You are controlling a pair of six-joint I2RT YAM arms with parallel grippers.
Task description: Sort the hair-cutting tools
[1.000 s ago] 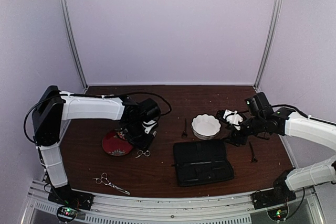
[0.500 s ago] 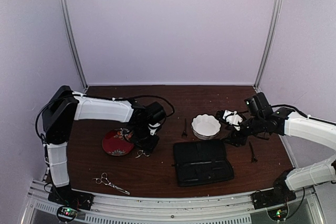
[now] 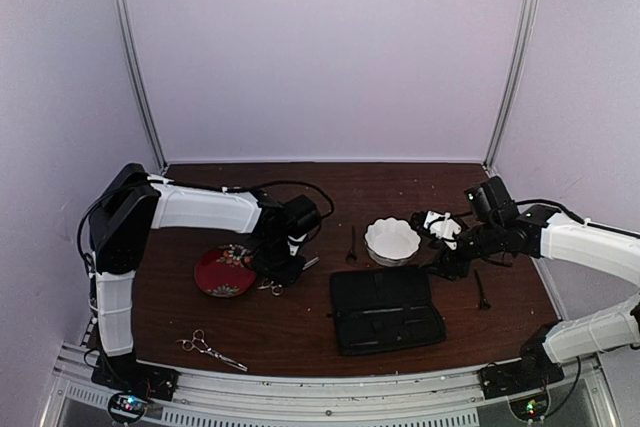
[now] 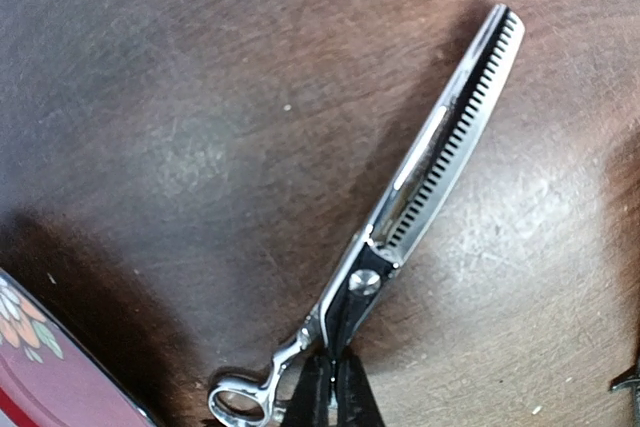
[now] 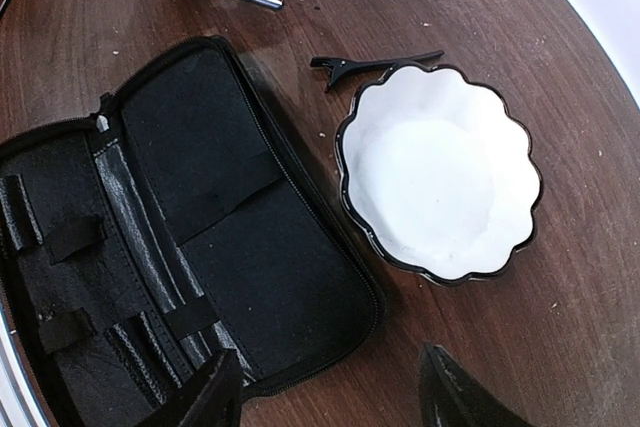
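"Which tool is it after, can you see?"

"The toothed scissors (image 4: 440, 147), lying off the case's (image 5: 210, 197) far-left corner. The left gripper (image 4: 332, 367) has pinched shut on them by the pivot, just ahead of the finger rings. Whether they've left the wood I can't tell."

"And the other pair?"

"The plain scissors (image 3: 210, 348) sit well to the left of the case, down by the near edge of the table (image 3: 400, 187), with nothing touching them."

"The little black clips?"

"One clip (image 5: 375, 65) lies just beyond the case, touching or nearly touching the rim of the white bowl (image 5: 440, 187). The second clip (image 3: 481, 290) is on the wood to the right of the case."

"So nothing's been sorted?"

"Not that I can see. The case is unzipped and lying flat, its straps and pockets bare. The bowl behind it is bare too, and I see nothing on the red plate (image 3: 215, 275) to its left. I'd call this the very first pick, with all four tools left to place."

"What's the other arm doing?"

"The right gripper (image 5: 330, 397) hangs over the case's far-right corner, fingers spread wide, holding nothing."
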